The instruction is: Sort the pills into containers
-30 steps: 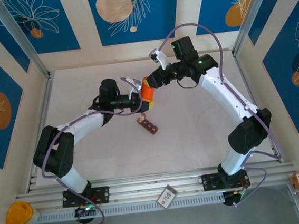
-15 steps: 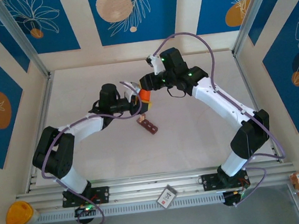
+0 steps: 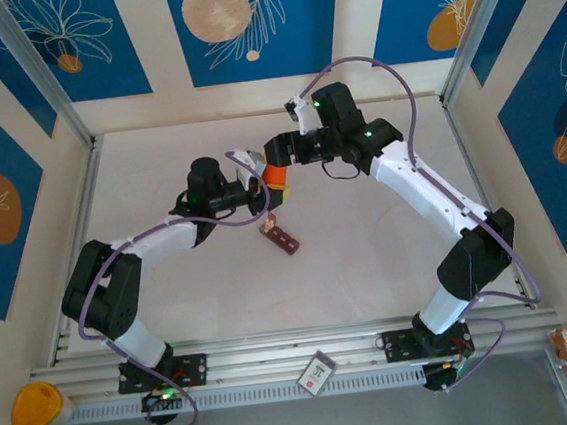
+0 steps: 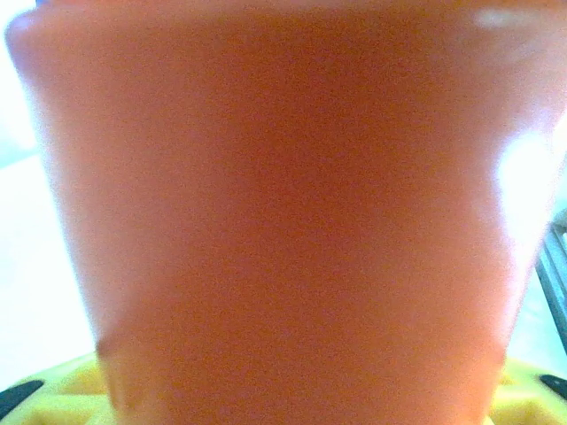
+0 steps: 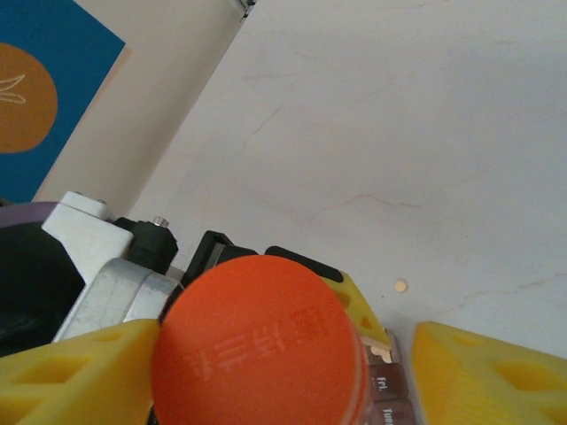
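- Table (image 3: 385,223): a pale surface, walled by blue-and-cream patterned panels.
- Left arm (image 3: 156,240): reached in from the near left toward the table's middle. Right arm (image 3: 421,184): arched in from the near right, its wrist met with the left one over the far centre.
- Orange bottle (image 3: 277,176): carried off the table between the two wrists. In the left wrist view its blurred orange wall is seen pressed up against the lens, with yellow pads (image 4: 53,403) at its lower edge.
- Left gripper (image 3: 264,182): clenched on the orange bottle.
- Right gripper (image 5: 288,363): jaws spread at the bottle's round end. The one yellow finger (image 5: 80,372) is seen at the bottle's edge, and the other (image 5: 492,372) is held clear of it with a gap between, so the bottle is released on this side.
- Containers (image 3: 280,239): a dark reddish-brown strip, laid slantwise on the table just nearer the bases than the bottle, apart from both grippers. In the right wrist view lettered compartments are glimpsed below the bottle.
- Pale round pill (image 5: 400,286): seen lying loose on the table, beyond the right gripper's fingers.
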You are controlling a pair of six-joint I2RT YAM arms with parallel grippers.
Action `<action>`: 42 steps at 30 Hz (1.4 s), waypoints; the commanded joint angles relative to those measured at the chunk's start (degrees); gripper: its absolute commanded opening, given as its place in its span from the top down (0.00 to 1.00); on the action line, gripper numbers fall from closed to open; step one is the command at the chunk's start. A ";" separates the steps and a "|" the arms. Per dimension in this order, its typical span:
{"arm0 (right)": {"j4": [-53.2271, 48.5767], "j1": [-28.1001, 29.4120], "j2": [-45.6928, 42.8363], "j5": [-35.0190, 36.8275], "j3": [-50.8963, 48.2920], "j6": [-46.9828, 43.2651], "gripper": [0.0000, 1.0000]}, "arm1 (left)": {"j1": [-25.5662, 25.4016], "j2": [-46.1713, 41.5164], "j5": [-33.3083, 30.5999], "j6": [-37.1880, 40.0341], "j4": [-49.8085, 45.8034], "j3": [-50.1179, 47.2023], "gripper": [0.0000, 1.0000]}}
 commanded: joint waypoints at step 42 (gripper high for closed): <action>-21.81 -7.48 8.45 -25.06 17.97 -34.02 0.19 | 1.34 -0.92 16.82 2.30 -10.15 8.36 1.00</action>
